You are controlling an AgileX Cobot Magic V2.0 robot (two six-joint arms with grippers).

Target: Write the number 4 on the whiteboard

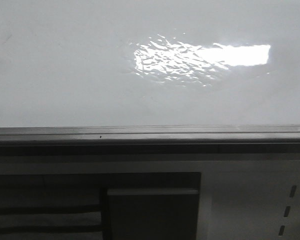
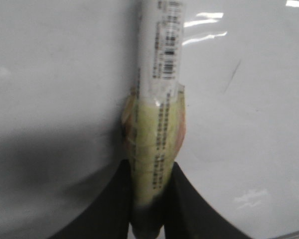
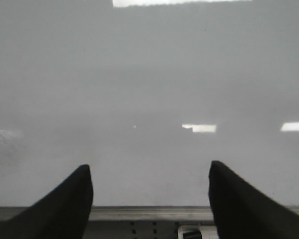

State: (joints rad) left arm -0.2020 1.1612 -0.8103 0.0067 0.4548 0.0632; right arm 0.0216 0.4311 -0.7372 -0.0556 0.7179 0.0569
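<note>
L gripper (image 2: 148,199) clamped on marker (image 2: 158,74) | whiteboard (image 2: 55,74) beneath | R gripper (image 3: 149,186) wide open, empty

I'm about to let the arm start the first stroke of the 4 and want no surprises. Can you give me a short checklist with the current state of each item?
1. Marker held by the left gripper: ok, both fingers press on its taped lower body.
2. Marker tip uncapped and on the board: cannot tell, the tip is outside the left wrist view.
3. Whiteboard free of writing: ok in the front view; only a glare patch shows.
4. Faint dark streak near the marker: cannot tell whether it is ink or a scuff.
5. Right gripper out of the way: ok, open and empty, above the edge rail.
</note>
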